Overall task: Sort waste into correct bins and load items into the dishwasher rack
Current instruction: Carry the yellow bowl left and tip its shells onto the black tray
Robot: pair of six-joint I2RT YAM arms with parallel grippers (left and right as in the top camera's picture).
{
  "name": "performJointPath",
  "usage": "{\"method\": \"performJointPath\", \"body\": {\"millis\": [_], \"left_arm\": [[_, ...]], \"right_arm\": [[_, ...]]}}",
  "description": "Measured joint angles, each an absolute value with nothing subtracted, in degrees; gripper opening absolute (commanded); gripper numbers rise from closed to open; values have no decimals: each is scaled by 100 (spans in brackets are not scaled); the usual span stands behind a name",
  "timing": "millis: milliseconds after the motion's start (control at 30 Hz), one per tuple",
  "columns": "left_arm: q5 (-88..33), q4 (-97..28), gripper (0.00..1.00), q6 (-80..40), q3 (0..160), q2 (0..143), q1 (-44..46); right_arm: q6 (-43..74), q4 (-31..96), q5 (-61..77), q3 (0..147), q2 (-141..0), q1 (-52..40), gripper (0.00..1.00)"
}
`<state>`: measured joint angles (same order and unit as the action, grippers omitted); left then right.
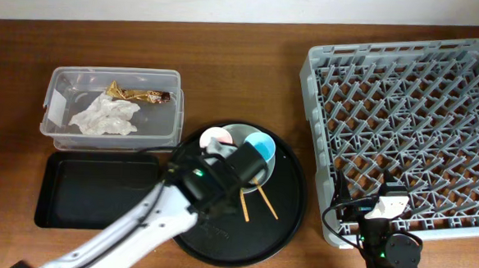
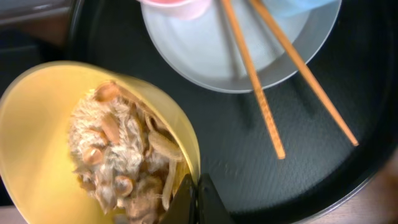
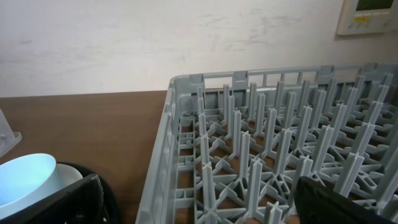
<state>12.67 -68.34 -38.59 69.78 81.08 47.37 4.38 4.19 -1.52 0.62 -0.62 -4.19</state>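
My left gripper is shut on the rim of the yellow bowl, which holds beige-brown food scraps. It hovers over the round black tray. On that tray lie the pale plate, two chopsticks, the pink cup and the blue cup. The white tissue and the gold wrapper lie in the clear box. The shallow black tray is bare. My right gripper is open and empty at the front left edge of the grey rack.
The rack fills the right side and holds nothing. The blue cup shows left of my right gripper. The clear box and shallow black tray stand at the left, close to the round tray. A pale wall runs along the table's far edge.
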Motion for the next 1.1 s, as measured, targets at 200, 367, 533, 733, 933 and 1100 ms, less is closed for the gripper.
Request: {"method": "performJointPath", "body": {"millis": [200, 367, 533, 733, 933, 1100], "left_arm": [[860, -7054, 0, -3103, 7282, 7380, 2351], [-252, -6925, 0, -2093, 7264, 7382, 117], [-1900, -6055, 0, -1151, 6431, 7360, -1516], [-4003, -5039, 0, -370, 5290, 7365, -2818], [-5365, -4265, 0, -263, 4668, 7363, -3570], [-6036, -4215, 0, -80, 4602, 7435, -3717]], "right_arm": [[436, 416, -152, 62, -62, -419, 99], [436, 416, -152, 62, -64, -419, 99], [436, 419, -150, 62, -64, -419, 99], [436, 419, -152, 62, -62, -419, 99], [436, 419, -152, 62, -64, -419, 99], [436, 419, -152, 62, -64, -419, 99]]}}
